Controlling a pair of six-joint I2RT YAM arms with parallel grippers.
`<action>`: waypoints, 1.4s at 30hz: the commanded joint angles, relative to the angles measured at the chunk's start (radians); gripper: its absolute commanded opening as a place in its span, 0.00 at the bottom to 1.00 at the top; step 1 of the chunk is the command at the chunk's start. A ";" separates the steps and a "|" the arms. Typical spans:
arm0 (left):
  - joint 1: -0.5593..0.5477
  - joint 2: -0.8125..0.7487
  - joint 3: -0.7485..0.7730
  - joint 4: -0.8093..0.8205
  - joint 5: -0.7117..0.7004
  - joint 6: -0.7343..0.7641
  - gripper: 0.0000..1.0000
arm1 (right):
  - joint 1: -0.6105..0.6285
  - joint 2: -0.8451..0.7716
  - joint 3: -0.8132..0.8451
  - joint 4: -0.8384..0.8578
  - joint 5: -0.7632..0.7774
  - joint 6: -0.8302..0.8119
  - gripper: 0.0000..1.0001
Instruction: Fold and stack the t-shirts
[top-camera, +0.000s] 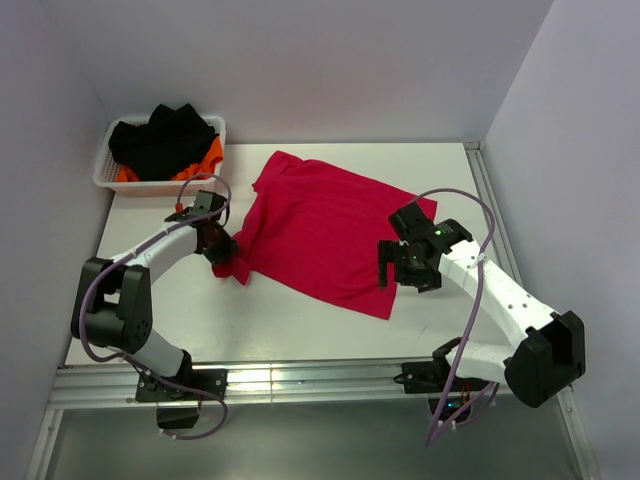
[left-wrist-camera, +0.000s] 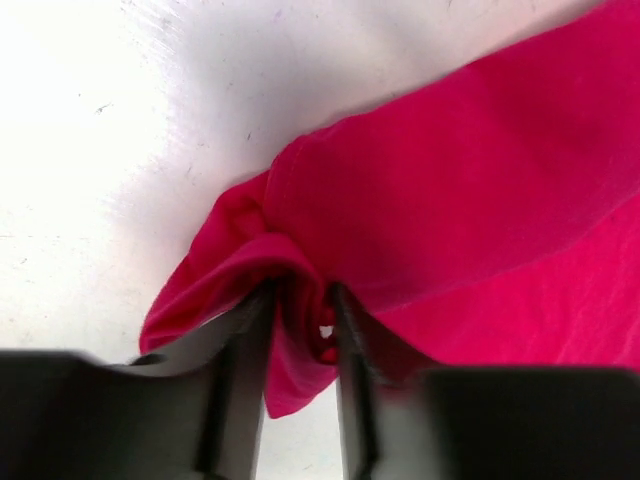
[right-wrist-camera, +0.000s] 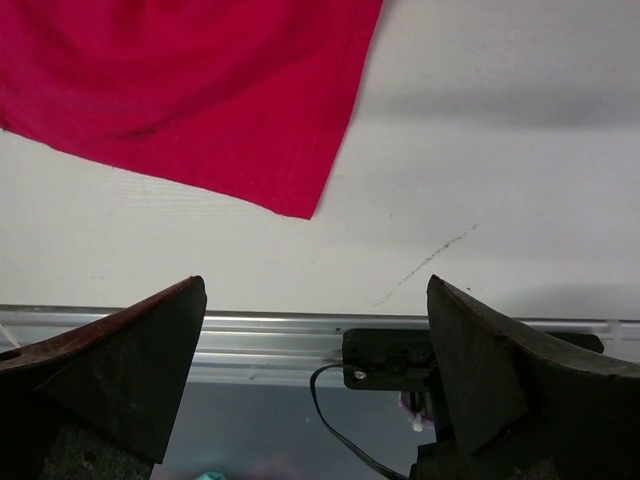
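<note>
A crimson red t-shirt (top-camera: 320, 235) lies spread on the white table, its lower left corner bunched up. My left gripper (top-camera: 222, 250) sits at that corner. In the left wrist view its jaws (left-wrist-camera: 300, 310) are closed on a fold of the red cloth (left-wrist-camera: 470, 180), which bulges between and over the fingers. My right gripper (top-camera: 400, 272) hovers over the shirt's right edge. It stands wide open (right-wrist-camera: 316, 285) with nothing between its fingers. The shirt's near right corner (right-wrist-camera: 200, 90) shows beyond them.
A white mesh basket (top-camera: 105, 165) at the back left holds black clothing (top-camera: 165, 135) and something orange (top-camera: 210, 152). A metal rail (top-camera: 300, 380) runs along the table's near edge. Walls close in at the back and both sides.
</note>
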 joint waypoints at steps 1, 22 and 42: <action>-0.003 -0.030 0.036 0.000 -0.025 0.005 0.33 | 0.003 -0.007 0.056 -0.031 0.023 0.003 0.98; 0.005 -0.082 0.115 -0.084 -0.037 0.102 0.00 | 0.003 0.002 -0.109 -0.024 -0.236 0.140 0.99; 0.008 -0.110 0.069 -0.086 -0.003 0.126 0.00 | 0.005 0.253 -0.218 0.286 -0.211 0.210 0.93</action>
